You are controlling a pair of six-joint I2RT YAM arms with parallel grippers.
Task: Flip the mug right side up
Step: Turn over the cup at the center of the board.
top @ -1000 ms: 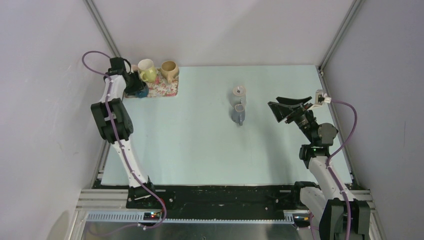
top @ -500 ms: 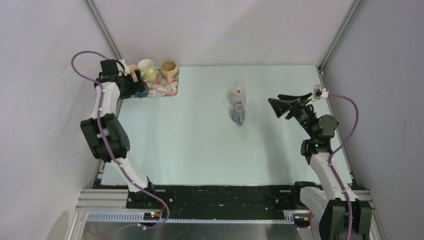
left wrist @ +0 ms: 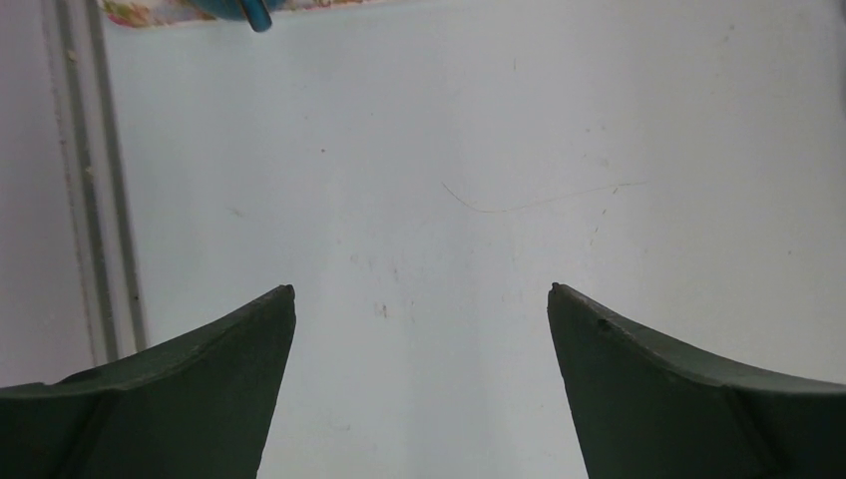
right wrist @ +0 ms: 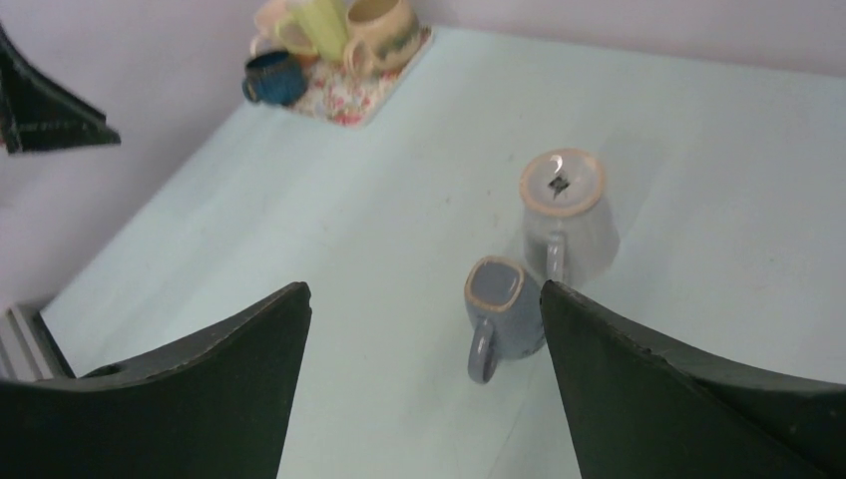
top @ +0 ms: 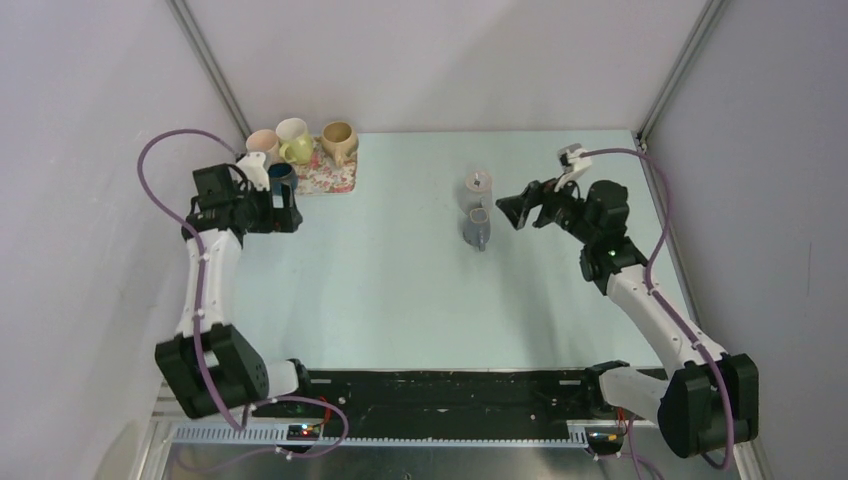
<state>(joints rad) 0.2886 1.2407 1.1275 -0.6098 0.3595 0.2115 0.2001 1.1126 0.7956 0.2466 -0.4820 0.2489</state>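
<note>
Task is barely starting. Two grey mugs are sitting in the middle of the table [top: 380, 280]: big mug [right wrist: 569, 215] and small mug [right wrist: 504, 314] just beside it. Both are seemingly resting base-up, though blur makes that uncertain. Right gripper [right wrist: 424, 289] is hovering near them, jaws wide, holding nothing. Left gripper [left wrist: 421, 289] is hanging open and empty near the tray [top: 340, 180]. Grasping and flipping are remaining.
</note>
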